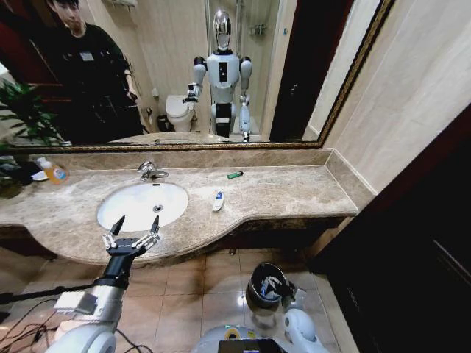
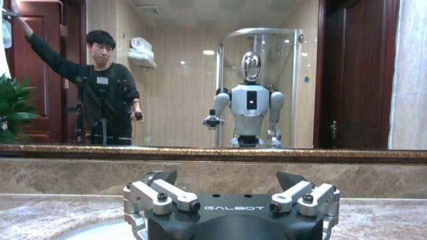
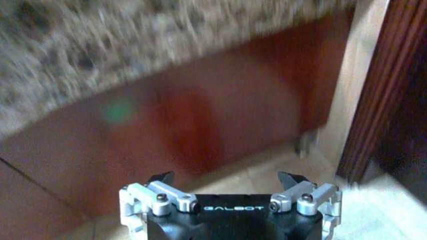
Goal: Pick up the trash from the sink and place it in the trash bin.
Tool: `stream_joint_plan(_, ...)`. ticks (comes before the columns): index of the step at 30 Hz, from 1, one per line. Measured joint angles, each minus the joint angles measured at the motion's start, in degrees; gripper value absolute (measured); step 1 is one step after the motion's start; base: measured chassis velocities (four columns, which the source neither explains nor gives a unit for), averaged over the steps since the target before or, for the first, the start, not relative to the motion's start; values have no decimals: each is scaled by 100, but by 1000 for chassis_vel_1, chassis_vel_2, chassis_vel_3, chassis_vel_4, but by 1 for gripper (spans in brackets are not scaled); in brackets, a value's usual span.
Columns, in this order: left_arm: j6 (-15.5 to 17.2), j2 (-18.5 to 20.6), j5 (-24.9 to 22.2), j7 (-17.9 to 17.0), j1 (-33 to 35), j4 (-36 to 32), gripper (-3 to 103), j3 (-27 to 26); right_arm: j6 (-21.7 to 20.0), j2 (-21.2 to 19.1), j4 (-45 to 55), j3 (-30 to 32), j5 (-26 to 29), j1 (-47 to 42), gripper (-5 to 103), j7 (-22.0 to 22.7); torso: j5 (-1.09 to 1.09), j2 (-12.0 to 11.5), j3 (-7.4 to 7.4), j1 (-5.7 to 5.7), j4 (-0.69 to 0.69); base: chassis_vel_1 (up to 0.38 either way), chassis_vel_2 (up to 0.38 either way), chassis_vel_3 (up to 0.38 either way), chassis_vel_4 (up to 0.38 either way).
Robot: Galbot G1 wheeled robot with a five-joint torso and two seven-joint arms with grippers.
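1. The beige marble counter point(image 1: 294, 193) lies just ahead of the left pincer point(image 1: 137, 227), which hovers at its front edge.
2. The white oval sink point(image 1: 132, 209) with its chrome faucet point(image 1: 151, 171) sits directly beyond the left pincer's fingertips.
3. The small round dark metal trash bin point(image 1: 266, 288) with a shiny rim stands on the tiled floor, below and well to the right of the left pincer, with items inside it.
4. The left pincer has its fingers spread wide and grips nothing.
5. The right pincer point(image 3: 227, 180), low beside the dark red cabinet front point(image 3: 200, 120) under the counter, is likewise spread wide and empty.
6. The white-and-blue tube point(image 1: 218, 201) lies on the counter, right of the sink and beyond the left pincer.
7. The small dark green stick point(image 1: 235, 174) lies farther back, near the mirror point(image 1: 184, 73).
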Motion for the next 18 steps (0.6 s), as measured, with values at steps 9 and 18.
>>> stream_joint_plan(9, 0, 0, 0, 0, 0, 0, 100, 0, 65, -299, 1137, 76, -24, -571, 100, -442, -1, 0, 0, 0, 0, 0, 0, 0, 0)
stream_joint_plan(18, 0, 0, 0, 0, 0, 0, 100, 0, -154, -638, 2890, 106, -43, -953, 100, -827, -1, 0, 0, 0, 0, 0, 0, 0, 0)
